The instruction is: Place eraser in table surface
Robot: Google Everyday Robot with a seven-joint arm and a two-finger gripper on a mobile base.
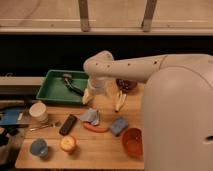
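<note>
The eraser [68, 124] is a small black oblong block lying on the light tan wooden table surface [105, 150], left of centre. My gripper [103, 99] hangs above the back middle of the table, just right of the green tray. Its two pale fingers [87, 96] are spread wide apart and hold nothing. The eraser lies in front of the gripper and to its left, apart from it.
A green tray [54, 92] with a dark utensil [73, 85] sits at the back left. A white cup [38, 111], blue cup [38, 147], apple [68, 144], grey cloth [91, 116], blue-grey sponge [118, 125], orange bowl [132, 141] and dark red bowl [126, 85] stand around.
</note>
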